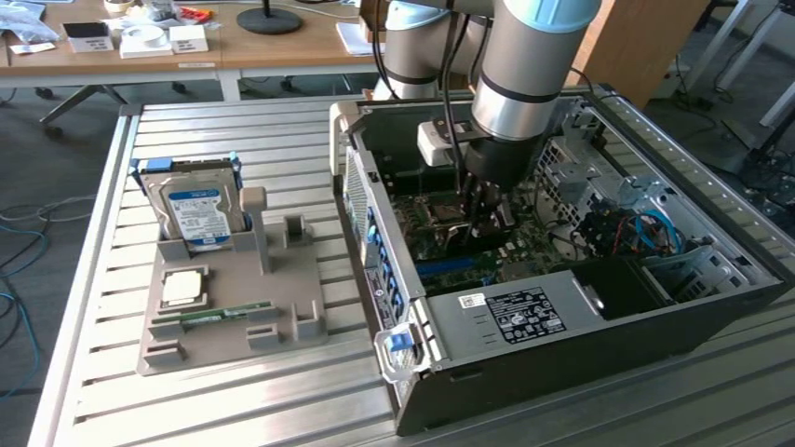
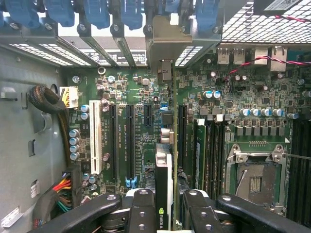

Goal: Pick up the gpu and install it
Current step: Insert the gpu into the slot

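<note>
Two fingers (image 2: 141, 209) pinch the gpu (image 2: 164, 167) edge-on above the motherboard (image 2: 121, 92), mid-frame inside the case (image 1: 559, 377) in the exterior view. We fear tilt: pressed crooked, the gpu could jam or scrape the motherboard.

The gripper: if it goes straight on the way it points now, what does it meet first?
The gripper holds the flat green gpu card edge-on; that card would meet the green motherboard first, probably at its long black slots. Depth is unclear.
</note>
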